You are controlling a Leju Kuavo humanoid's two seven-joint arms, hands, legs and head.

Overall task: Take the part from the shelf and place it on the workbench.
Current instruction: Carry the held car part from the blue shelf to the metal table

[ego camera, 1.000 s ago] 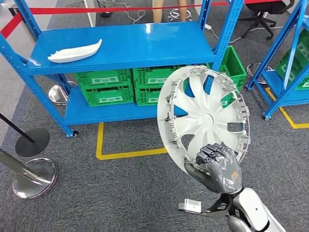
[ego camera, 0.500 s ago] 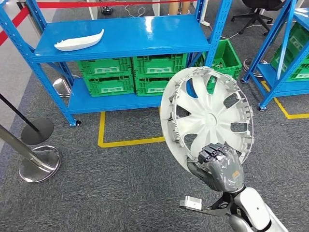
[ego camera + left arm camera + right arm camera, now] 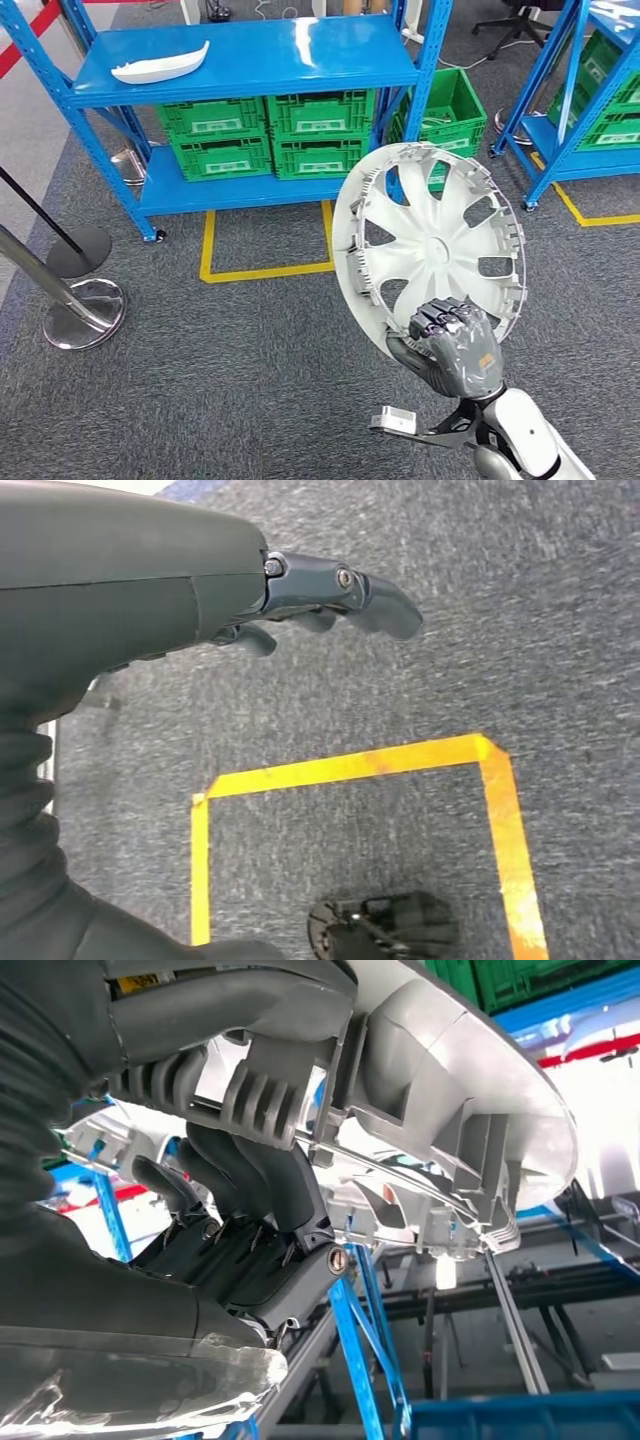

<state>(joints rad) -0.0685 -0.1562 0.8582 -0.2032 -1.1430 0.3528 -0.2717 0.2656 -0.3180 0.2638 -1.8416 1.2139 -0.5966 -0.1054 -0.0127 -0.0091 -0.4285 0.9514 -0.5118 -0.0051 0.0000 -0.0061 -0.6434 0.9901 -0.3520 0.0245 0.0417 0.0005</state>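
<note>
White plastic, thin and ribbed: the wheel cover [image 3: 430, 240] looks light but bendy, and its clips look easy to snap. My right hand [image 3: 453, 345] grips it by the lower rim, holding it upright over the carpet [image 3: 226, 380], well clear of the blue shelf [image 3: 249, 60]. I judge the rim the safest hold. My left hand [image 3: 332, 590] hangs with fingers apart, holding nothing.
</note>
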